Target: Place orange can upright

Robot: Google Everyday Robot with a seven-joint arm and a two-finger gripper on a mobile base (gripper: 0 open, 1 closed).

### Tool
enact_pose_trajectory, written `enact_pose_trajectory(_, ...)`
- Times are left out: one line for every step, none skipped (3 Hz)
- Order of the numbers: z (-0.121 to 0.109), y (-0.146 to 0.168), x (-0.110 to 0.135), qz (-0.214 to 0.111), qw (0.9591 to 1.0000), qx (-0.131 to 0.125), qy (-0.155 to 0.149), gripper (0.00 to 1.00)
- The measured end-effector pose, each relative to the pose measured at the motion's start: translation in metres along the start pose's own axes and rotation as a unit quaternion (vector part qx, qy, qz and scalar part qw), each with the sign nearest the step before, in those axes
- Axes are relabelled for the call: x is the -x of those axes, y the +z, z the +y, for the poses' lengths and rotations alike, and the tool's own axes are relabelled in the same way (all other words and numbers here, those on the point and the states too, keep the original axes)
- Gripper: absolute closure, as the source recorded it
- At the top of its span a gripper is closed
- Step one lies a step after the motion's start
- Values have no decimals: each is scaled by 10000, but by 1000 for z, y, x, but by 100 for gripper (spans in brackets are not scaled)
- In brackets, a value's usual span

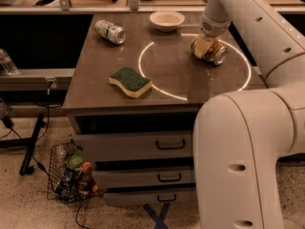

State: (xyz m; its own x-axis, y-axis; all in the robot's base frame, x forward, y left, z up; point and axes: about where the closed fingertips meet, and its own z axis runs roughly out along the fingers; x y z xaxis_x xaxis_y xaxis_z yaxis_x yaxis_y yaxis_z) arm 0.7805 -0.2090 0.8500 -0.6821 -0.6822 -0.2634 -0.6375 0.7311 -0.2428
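The orange can (214, 52) lies on its side on the brown table (95, 80), inside the white ring at the right, its silver end facing front right. My gripper (202, 46) comes down from above at the can's left end, its cream fingers (200, 45) against the can.
A green-and-white silver can (110, 32) lies on its side at the table's back left. A white bowl (167, 20) stands at the back centre. A green and yellow sponge (131, 81) lies near the front left. My large arm body (238, 156) fills the lower right. A wire basket (71, 173) sits on the floor.
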Motion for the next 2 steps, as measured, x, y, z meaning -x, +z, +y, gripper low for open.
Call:
enact_pose_trajectory(2, -3, 1, -8, 10000, 27, 19, 72)
enact_pose_trajectory(8, -26, 11, -350, 9993, 125, -5, 95)
